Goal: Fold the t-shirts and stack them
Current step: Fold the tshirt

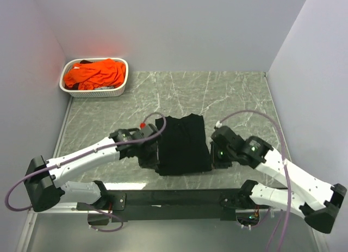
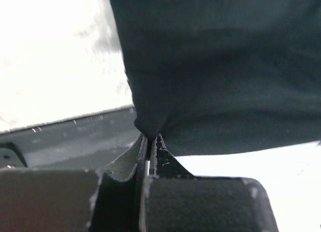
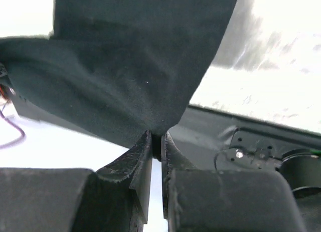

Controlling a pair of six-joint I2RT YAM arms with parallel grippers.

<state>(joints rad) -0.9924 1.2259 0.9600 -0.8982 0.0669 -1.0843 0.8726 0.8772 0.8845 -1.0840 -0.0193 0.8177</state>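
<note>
The black t-shirt [image 1: 182,143] is a broad, nearly square folded panel in the middle of the table. My left gripper [image 1: 154,164] is shut on its near left corner; in the left wrist view the fingertips [image 2: 149,140] pinch the black cloth [image 2: 220,76]. My right gripper [image 1: 213,160] is shut on its near right corner; the right wrist view shows black cloth [image 3: 125,71] pinched between the fingertips [image 3: 156,138]. Both corners look lifted a little off the table. The orange t-shirts [image 1: 97,73] are bunched in the white basket [image 1: 117,92] at the far left.
The marble-patterned tabletop [image 1: 239,94] spreads behind and beside the shirt. A black mounting rail [image 1: 174,197] runs along the near edge between the arm bases. Grey walls close off the back and both sides.
</note>
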